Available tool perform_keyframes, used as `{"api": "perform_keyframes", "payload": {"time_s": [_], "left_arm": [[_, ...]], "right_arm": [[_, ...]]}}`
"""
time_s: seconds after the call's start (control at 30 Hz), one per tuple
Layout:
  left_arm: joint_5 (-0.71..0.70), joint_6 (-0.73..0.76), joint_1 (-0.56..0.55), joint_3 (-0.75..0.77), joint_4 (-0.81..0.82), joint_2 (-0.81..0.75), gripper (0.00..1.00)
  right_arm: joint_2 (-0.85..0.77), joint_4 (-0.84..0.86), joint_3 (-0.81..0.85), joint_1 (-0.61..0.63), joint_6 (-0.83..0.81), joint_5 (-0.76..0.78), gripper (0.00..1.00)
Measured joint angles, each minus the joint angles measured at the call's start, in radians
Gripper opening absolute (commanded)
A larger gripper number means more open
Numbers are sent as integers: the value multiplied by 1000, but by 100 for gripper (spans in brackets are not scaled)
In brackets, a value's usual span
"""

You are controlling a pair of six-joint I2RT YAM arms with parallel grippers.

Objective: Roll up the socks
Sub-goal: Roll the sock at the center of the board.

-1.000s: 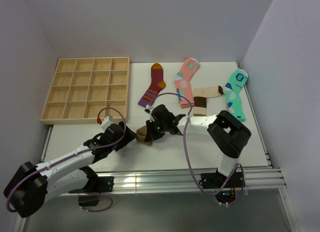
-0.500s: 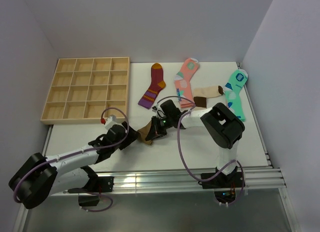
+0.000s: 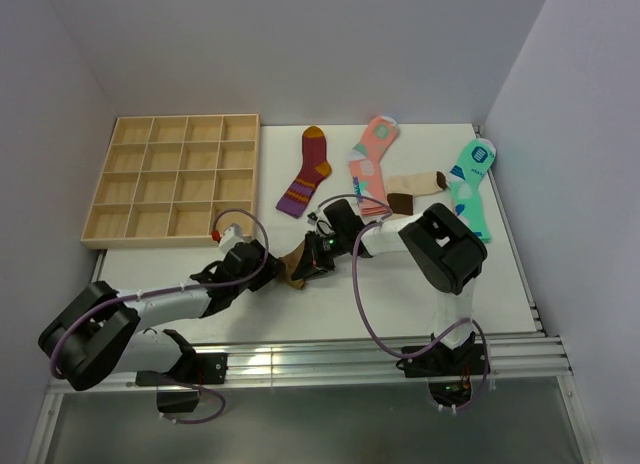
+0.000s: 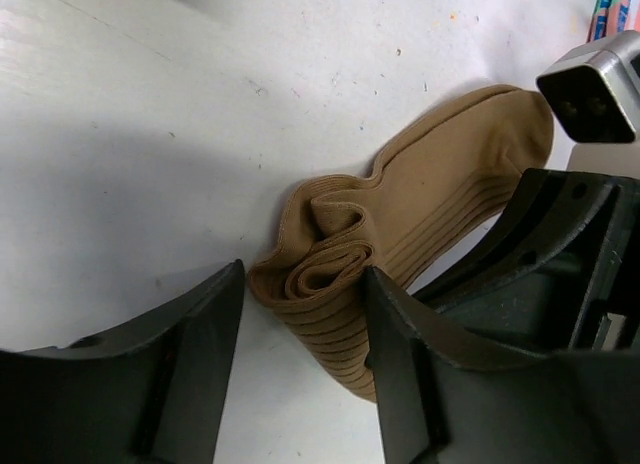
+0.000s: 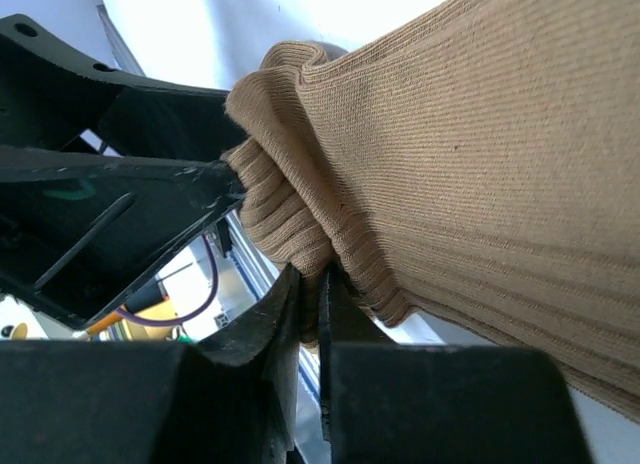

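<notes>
Two earth-toned socks are in play. The brown sock, tan and ribbed, lies on the white table near the middle, its cuff end curled into a loose roll and the foot running out flat behind it. The beige sock, with its dark brown band, sits well apart at the back right, between the pink sock and the mint-green sock. Now the arms: the left one stretches low from the near-left corner toward the centre, and the left gripper stands open, one finger either side of the roll. Facing it, the right arm doubles back at a raised elbow, forearm low and pointing left. The right gripper is closed to a slit, pinching a fold of ribbed cuff.
</notes>
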Motion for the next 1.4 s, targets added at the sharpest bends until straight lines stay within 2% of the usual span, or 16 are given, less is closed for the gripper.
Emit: {"api": "perform_keyframes", "payload": {"time_s": [0.23, 0.3, 0.4, 0.6, 0.8, 1.0, 1.13, 1.4], "left_arm": [[2, -10, -2, 37, 6, 69, 35], [2, -14, -3, 42, 3, 80, 33], [7, -16, -3, 53, -6, 92, 28], [17, -13, -5, 84, -43, 108, 24], [19, 4, -5, 103, -78, 108, 24], [20, 13, -8, 120, -113, 108, 24], [20, 14, -8, 125, -122, 108, 25], [22, 14, -9, 125, -131, 104, 30]], "right_arm": [[-17, -13, 0, 0, -19, 34, 33], [-33, -25, -2, 0, -35, 55, 39], [-79, -45, -15, 5, -75, 110, 43], [-237, -82, -65, 55, -194, 291, 43], [-381, -90, -88, 157, -328, 504, 43], [-384, -97, -88, 227, -395, 625, 43], [-345, -113, -87, 249, -410, 681, 38], [-303, -119, -89, 259, -372, 747, 4]]}}
